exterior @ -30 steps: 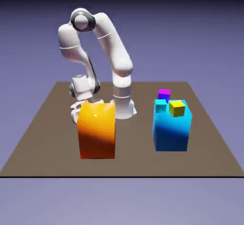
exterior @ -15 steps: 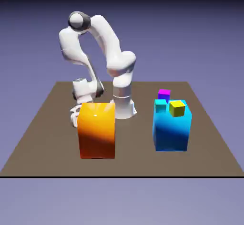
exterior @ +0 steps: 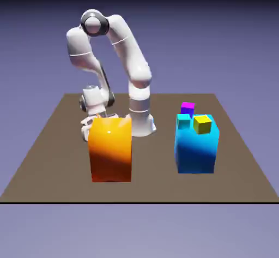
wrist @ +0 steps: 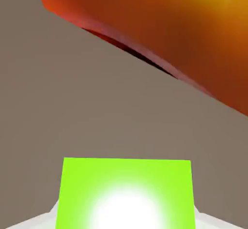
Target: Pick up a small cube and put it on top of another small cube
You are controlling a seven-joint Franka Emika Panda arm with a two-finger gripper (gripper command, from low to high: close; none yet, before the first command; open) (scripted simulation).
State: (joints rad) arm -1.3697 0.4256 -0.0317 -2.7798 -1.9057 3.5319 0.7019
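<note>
Green cube (wrist: 127, 189) is gripped between the two fingertips of the Panda gripper (wrist: 126, 216), beside the orange block (exterior: 111, 150) and, in the exterior view, fully hidden behind it; clearance from the table (exterior: 152, 169) cannot be determined. Blue block (exterior: 195, 152), cyan cube (exterior: 183, 121), yellow cube (exterior: 202, 125) and purple cube (exterior: 187, 109) are all located on the exterior view's right of the orange block, well apart from it.

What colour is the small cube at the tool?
Bright green, washed out to white in one spot; it shows only in the hand view.
</note>
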